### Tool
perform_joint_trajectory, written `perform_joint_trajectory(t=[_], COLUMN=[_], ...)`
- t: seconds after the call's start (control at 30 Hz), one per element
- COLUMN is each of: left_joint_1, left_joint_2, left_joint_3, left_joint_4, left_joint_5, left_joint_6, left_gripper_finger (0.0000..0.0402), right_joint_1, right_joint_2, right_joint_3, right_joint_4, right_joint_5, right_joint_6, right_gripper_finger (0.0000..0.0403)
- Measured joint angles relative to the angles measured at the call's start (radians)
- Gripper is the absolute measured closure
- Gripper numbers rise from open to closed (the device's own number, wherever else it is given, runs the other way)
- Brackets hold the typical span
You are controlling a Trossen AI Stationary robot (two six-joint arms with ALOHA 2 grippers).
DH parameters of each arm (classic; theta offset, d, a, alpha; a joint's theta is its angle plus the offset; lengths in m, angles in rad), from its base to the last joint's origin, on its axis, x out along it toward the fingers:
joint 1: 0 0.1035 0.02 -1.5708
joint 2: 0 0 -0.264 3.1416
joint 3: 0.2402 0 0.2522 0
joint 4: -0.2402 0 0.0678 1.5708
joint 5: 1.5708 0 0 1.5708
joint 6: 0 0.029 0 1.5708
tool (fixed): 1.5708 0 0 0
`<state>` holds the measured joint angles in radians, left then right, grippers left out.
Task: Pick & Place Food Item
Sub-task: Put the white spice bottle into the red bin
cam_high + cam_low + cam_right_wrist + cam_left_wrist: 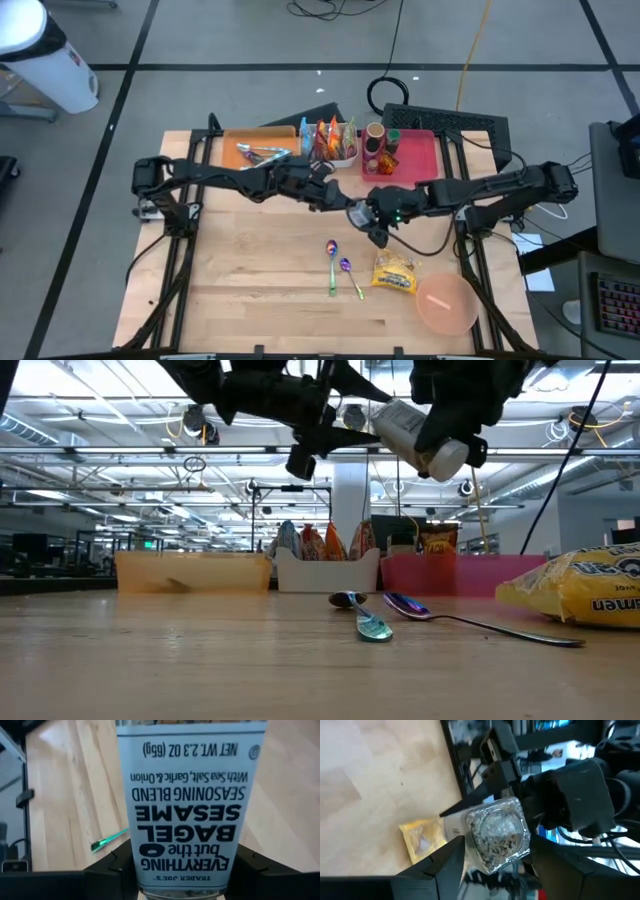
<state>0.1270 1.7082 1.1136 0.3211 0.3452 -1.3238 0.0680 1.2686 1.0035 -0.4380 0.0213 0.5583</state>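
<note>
A white-labelled jar of Everything but the Bagel sesame seasoning [182, 795] hangs in the air above the middle of the table [250, 290]. My right gripper [370, 216] is shut on it. The low view shows the jar [420, 435] tilted, well above the wood. My left gripper [330, 197] stands open just left of the jar. In the left wrist view its two fingers [447, 862] frame the jar's clear end [497, 832], where the seeds show. I see no touch there. My right gripper pinches the jar by two opposite sides [131, 862], between its two fingers, at the end of the label that bears the brand name. The fingers slant downward from the table's right side and lie along the jar. The jar is lifted clear, tilted, its other end toward my left gripper.
Below lie a yellow ramen packet [394, 273], two spoons [332, 262] [350, 275] and a pink bowl [446, 304] near the front right. At the far edge stand an orange tray [258, 150], a white basket of snack packets [335, 145] and a pink tray [412, 155].
</note>
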Motion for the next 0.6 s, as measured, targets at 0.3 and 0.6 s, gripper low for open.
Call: perform_joint_trajectory(t=[0.3, 0.6], left_joint_1=[-0.005, 0.012], left_joint_2=[0.058, 0.054], left_joint_3=[0.055, 0.06], left_joint_4=[0.035, -0.031], left_joint_5=[0.042, 0.031], left_joint_6=[0.046, 0.045], left_gripper_finger=[0.0172, 0.0172], right_joint_1=[0.02, 0.019], right_joint_2=[-0.003, -0.001], right_joint_3=[0.002, 0.002], right_joint_4=[-0.067, -0.069], right_joint_5=[0.028, 0.03], right_joint_6=[-0.003, -0.004], right_gripper_finger=[0.0214, 0.0214])
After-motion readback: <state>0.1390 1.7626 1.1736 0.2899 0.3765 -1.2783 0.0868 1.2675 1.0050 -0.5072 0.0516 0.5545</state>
